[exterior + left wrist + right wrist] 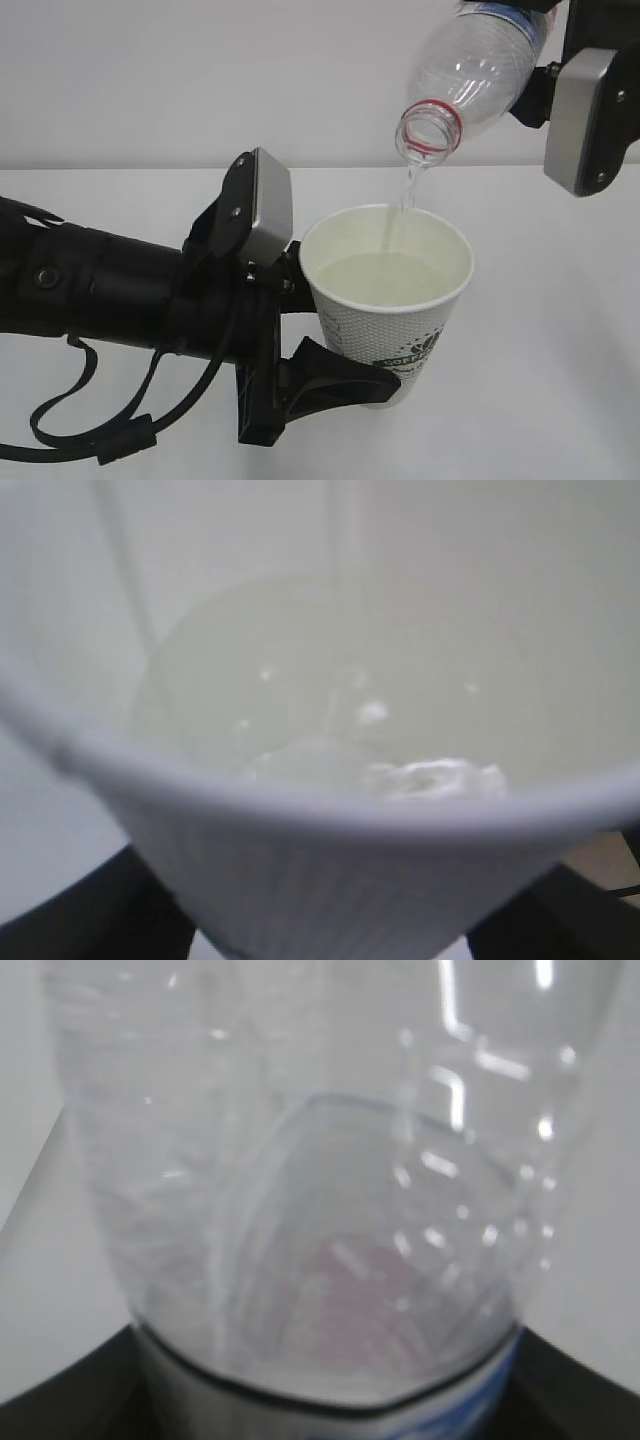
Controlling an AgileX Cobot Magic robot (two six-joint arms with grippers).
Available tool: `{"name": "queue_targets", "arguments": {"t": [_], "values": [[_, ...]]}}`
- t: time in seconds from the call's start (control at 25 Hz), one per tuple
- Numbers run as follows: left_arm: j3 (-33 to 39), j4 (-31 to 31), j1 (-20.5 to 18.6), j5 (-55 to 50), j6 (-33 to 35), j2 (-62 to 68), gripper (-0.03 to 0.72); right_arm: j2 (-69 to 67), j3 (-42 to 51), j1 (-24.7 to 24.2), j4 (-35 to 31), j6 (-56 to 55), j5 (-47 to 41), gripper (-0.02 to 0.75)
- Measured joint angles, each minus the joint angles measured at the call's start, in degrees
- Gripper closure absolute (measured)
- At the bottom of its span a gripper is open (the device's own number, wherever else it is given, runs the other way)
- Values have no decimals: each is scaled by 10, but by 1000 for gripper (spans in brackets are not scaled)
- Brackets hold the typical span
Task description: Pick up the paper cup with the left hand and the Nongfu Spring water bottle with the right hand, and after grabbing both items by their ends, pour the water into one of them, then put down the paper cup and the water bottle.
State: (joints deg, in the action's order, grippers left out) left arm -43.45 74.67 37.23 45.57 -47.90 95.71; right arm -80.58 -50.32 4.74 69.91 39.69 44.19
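1. The key relation for me: the water bottle's (478, 70) mouth sits directly above the paper cup's (392, 300) open top, toward the cup's far rim. A thin stream of water (408, 188) falls straight in, so the line-up is good.
2. The bottle's long axis runs on a slant, base up and to the right, mouth pointing down and left at the cup. It looks almost drained.
3. The cup stands upright off the table, opening up, about two-thirds full I'd guess.
4. My left hand (330, 375) is clamped around the cup's lower part, fingers on either side.
5. My right hand (560, 75) grips the bottle's base end at top right.
6. Next I'd tip the bottle back upright, and only then set both down.
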Motion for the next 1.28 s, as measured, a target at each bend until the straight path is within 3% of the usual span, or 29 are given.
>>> {"name": "queue_targets", "arguments": {"t": [0.72, 1.28], "values": [[0, 0, 0, 0, 0, 0, 157, 0, 0, 0, 0, -2, 0, 253], [0, 0, 0, 0, 0, 0, 157, 0, 0, 0, 0, -79, 18, 253]]}}
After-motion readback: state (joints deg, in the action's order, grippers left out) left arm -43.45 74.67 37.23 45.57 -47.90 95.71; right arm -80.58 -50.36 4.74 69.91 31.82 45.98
